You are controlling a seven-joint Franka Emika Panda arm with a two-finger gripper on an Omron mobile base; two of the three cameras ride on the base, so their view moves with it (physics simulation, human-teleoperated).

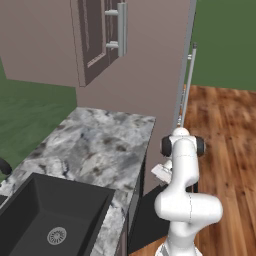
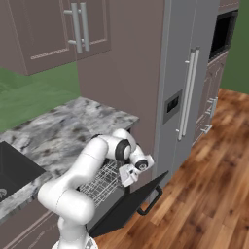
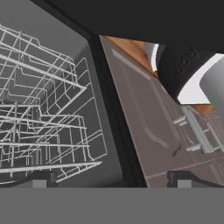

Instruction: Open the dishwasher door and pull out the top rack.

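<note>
The worktop (image 1: 95, 145) is grey-and-white speckled stone, running along the wall under the taupe wall cabinets (image 2: 53, 29), and its far end meets a tall taupe panel (image 1: 150, 75). A dark sink (image 1: 50, 215) with a round metal drain (image 1: 56, 235) is set into its near end. The floor (image 2: 214, 194) is reddish-brown wood planks, and the black dishwasher door (image 2: 126, 206) hangs open, tilted down over it.

Matt black dishwasher door (image 2: 127, 204), thin wire top rack (image 2: 102, 182), speckled stone counter (image 1: 95, 145), glossy wood floor (image 2: 204, 194).
</note>
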